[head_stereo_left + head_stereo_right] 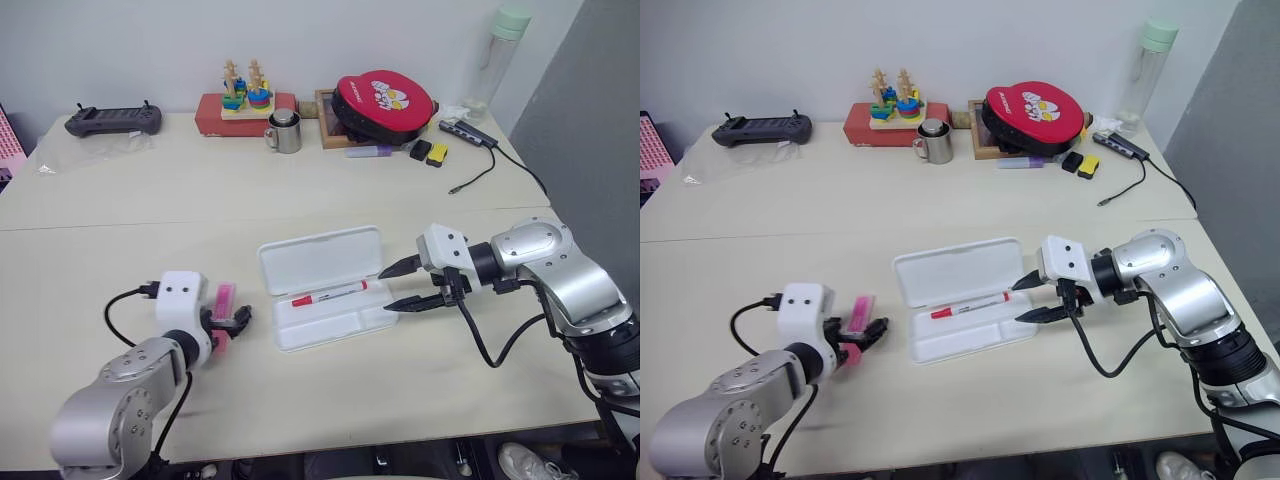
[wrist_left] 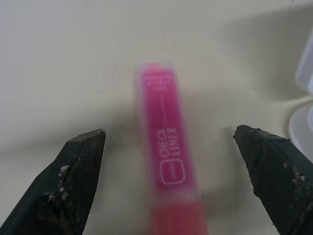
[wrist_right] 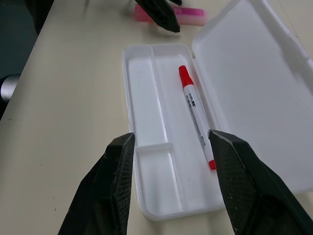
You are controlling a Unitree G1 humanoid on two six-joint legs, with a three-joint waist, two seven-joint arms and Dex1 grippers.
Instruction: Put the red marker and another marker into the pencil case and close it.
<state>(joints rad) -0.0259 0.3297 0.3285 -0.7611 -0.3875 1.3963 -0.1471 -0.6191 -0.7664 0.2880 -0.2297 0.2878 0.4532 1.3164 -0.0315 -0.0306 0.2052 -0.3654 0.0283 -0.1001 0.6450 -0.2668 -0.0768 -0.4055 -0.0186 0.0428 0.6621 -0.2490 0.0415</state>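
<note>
1. Beige tabletop (image 1: 150,210) carries the open pencil case (image 1: 325,285); the red marker (image 1: 330,294) lies inside its tray.
2. Left of the case, the left gripper (image 2: 168,142) spreads its jaws wide around the pink highlighter (image 2: 166,156), partly hiding it.
3. Right gripper (image 1: 403,285) hovers at the case's right end, jaws apart, empty.
4. A steel mug (image 1: 285,131) and a red round pouch (image 1: 385,100) sit behind the case.

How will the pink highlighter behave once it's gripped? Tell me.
The pink highlighter looks like a stiff, short plastic stick, so it probably won't bend. Its flat-sided body lying on the table suggests it is unlikely to roll. The glossy casing may slip a little between the open left gripper fingers.
</note>
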